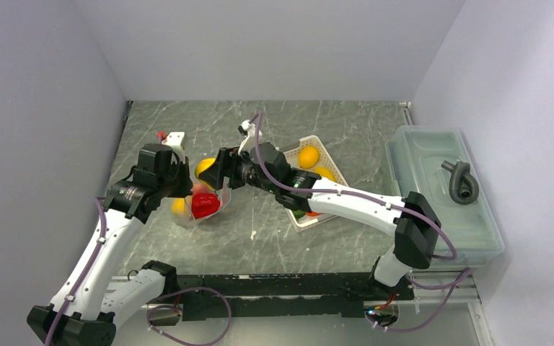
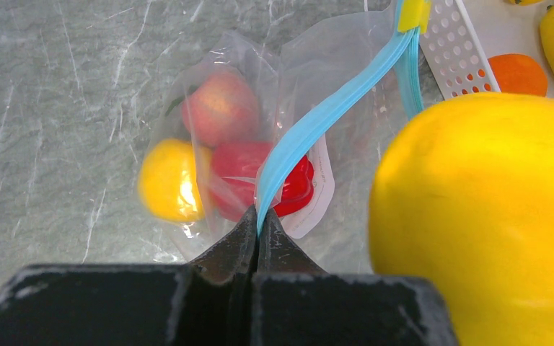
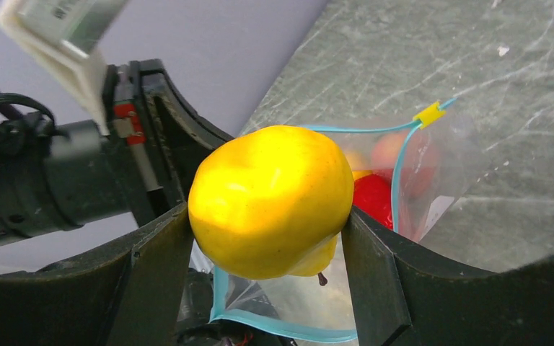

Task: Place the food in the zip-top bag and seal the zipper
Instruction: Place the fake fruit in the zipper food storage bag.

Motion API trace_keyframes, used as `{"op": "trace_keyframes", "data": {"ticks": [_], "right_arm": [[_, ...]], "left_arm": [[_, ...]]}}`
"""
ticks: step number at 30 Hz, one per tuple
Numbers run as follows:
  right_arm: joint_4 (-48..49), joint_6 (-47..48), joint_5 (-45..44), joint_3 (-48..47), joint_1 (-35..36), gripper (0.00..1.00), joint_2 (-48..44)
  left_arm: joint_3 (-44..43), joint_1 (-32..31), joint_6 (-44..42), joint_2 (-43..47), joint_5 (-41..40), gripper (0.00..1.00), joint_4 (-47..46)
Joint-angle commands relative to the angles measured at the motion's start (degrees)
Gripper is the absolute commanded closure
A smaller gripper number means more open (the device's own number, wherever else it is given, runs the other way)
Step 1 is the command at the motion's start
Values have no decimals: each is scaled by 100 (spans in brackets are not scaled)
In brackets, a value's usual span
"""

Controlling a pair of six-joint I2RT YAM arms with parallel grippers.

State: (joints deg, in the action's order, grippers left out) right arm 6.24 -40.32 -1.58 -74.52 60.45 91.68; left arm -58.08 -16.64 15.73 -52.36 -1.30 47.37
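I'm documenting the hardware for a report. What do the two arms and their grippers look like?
The left arm and right arm have white link shells and black joints. A thin purple cable loops along each. The left gripper and right gripper are matte black with wedge-shaped jaws. No markings are readable.

Left claw [image 2: 257,232] on teal-blue zipper strip [image 2: 332,108] and right claw [image 3: 267,241] gripping glossy yellow toy fruit [image 3: 270,191] are crowding clear crinkly bag [image 3: 451,155] mouth; far grey marbled desk [image 1: 346,122] is lying open.

Grey marbled table [image 1: 274,241], white perforated basket [image 1: 319,140] ctr-R, translucent lidded bin [image 1: 422,166] far R, zip-top bag [image 1: 187,216] L-ctr
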Motion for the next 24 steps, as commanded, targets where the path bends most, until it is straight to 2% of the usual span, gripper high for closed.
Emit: {"op": "trace_keyframes", "data": {"ticks": [1, 8, 13, 24], "right_arm": [[511, -284, -214, 32, 41, 63, 83], [475, -450, -244, 37, 113, 62, 357], [275, -472, -411, -39, 142, 55, 544], [-253, -399, -492, -556, 138, 18, 821]], "left_arm": [[18, -1, -95, 41, 77, 100, -183], [28, -1, -96, 51, 77, 100, -185], [25, -5, -98, 40, 77, 100, -185], [26, -5, -104, 33, 77, 100, -185]]}}
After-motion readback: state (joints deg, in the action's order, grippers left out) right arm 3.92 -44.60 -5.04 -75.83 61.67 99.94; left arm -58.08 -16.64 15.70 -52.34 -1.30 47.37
